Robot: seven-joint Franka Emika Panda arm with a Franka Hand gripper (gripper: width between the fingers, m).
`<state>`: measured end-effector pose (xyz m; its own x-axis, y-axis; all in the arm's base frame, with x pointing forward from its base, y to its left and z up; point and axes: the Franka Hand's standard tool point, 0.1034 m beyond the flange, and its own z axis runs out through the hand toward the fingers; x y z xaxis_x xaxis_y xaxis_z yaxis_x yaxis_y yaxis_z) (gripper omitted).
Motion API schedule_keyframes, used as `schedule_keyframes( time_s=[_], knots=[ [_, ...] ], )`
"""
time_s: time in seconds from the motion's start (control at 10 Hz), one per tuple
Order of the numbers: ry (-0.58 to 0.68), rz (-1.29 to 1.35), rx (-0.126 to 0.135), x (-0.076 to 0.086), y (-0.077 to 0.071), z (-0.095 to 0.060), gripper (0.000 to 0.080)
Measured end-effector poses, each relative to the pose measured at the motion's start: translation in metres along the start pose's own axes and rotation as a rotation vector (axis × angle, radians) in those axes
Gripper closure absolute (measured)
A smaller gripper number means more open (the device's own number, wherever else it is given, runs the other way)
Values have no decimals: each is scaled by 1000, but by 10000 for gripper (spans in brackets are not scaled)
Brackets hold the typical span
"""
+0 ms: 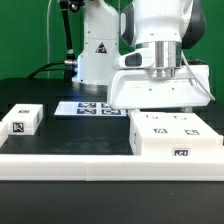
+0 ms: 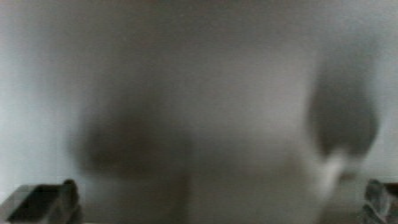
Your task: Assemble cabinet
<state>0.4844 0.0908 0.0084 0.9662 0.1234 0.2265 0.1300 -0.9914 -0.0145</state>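
Note:
The white cabinet body (image 1: pixel 176 136), with marker tags on its top and front, lies at the front of the exterior view's right. The arm's white hand (image 1: pixel 160 88) hangs just behind and above it, and the body hides the fingers in that view. In the wrist view my gripper (image 2: pixel 214 202) is open wide, with one dark fingertip (image 2: pixel 47 200) at each edge of the picture. A blurred pale surface (image 2: pixel 196 110) fills the space between them, very close. I cannot tell whether the fingers touch it. A small white cabinet part (image 1: pixel 22 120) with tags lies at the exterior view's left.
The marker board (image 1: pixel 84 107) lies flat on the black table behind the parts, in front of the robot base (image 1: pixel 95 55). A white ledge (image 1: pixel 100 163) runs along the table's front edge.

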Motion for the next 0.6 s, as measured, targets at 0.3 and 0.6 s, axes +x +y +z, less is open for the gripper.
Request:
schedule_keyframes(
  time_s=[0.3,0.6],
  knots=[
    [-16,32,-7,5,1,3,2],
    [-12,29,-19,13,11,7,2]
  ],
)
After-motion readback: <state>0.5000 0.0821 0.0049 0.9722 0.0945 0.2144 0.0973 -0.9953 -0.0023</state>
